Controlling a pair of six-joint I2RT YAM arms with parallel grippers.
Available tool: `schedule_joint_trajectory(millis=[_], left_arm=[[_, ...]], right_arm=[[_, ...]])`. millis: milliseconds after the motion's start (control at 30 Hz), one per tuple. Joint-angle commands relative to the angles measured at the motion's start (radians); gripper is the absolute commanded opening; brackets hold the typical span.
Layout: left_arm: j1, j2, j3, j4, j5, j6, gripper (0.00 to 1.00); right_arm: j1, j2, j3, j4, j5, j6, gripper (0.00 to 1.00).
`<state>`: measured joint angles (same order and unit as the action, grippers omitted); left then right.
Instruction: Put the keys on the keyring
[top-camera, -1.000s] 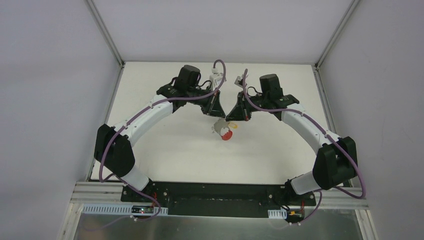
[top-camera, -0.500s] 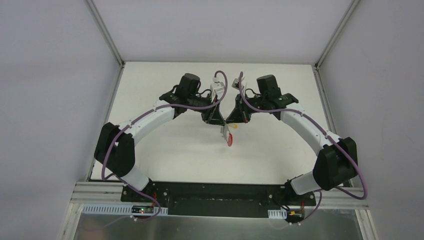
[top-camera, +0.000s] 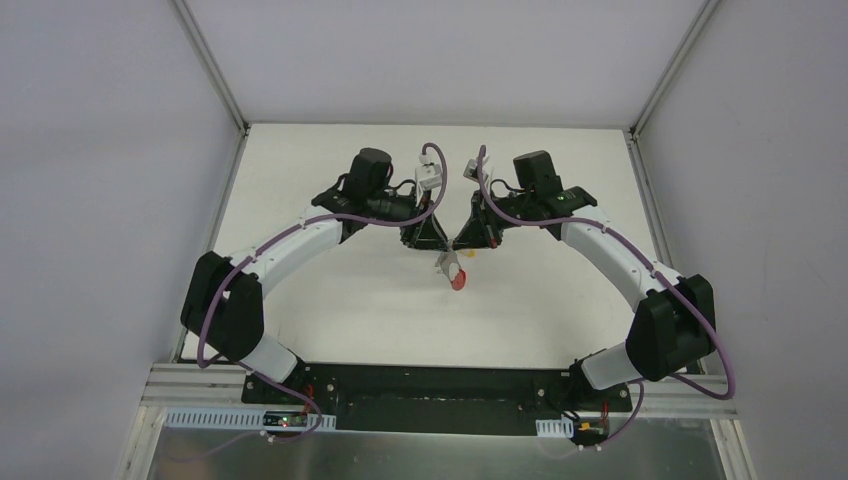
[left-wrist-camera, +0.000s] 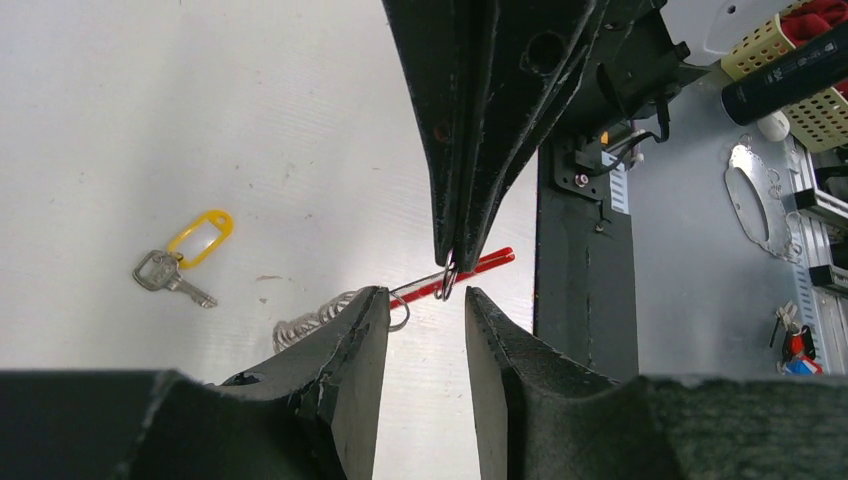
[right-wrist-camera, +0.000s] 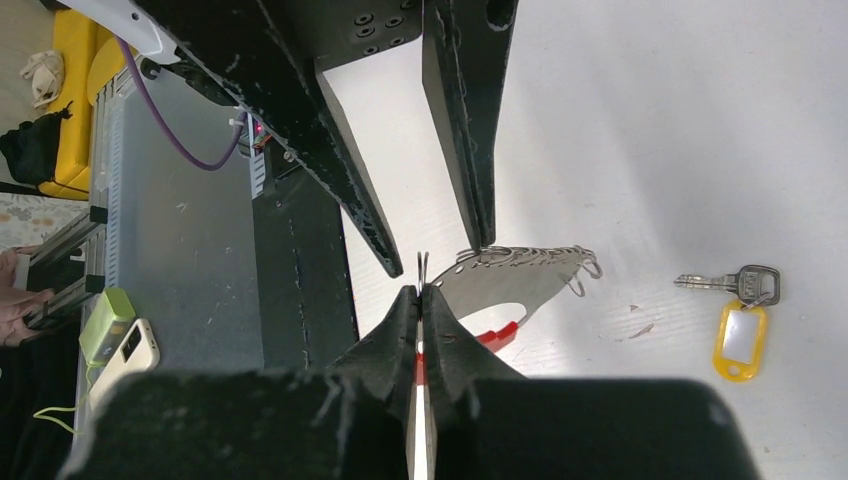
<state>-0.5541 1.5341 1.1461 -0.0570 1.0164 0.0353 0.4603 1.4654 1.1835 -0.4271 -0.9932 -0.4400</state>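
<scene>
The right tool (right-wrist-camera: 420, 295) is closed tight on a thin wire ring (right-wrist-camera: 422, 266), from which the metal keyring and its red part (right-wrist-camera: 500, 335) are hung over the bench (right-wrist-camera: 700, 120). The left tool (left-wrist-camera: 425, 305) is held partly open beside them, with nothing gripped.

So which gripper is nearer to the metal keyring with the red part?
Right. The right gripper is shut on the thin ring of the metal keyring; the left gripper is open close beside it, gripping nothing.
</scene>
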Motion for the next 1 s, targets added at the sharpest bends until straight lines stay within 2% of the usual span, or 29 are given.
schedule_joint_trajectory(millis=[0,167,400,733,833,967], left_arm=[[0.010,-0.029,0.034,0.025,0.075,0.036,0.35],[0.010,-0.010,0.061,-0.001,0.080,0.034,0.33],[0.010,0.005,0.081,-0.016,0.086,0.034,0.24],[0.002,0.027,0.088,-0.034,0.119,0.034,0.21],[0.000,0.030,0.087,-0.033,0.120,0.037,0.14],[0.000,0.036,0.094,-0.036,0.124,0.037,0.00]], right_arm=[[0.002,-0.039,0.018,-0.011,-0.064,-0.029,0.00],[0.003,-0.039,0.016,-0.006,-0.075,-0.025,0.00],[0.003,-0.039,0.006,0.002,-0.080,-0.023,0.00],[0.003,-0.036,0.006,0.016,-0.078,-0.011,0.00],[0.002,-0.032,0.007,0.016,-0.076,-0.010,0.00],[0.003,-0.028,0.008,0.019,-0.076,-0.008,0.00]])
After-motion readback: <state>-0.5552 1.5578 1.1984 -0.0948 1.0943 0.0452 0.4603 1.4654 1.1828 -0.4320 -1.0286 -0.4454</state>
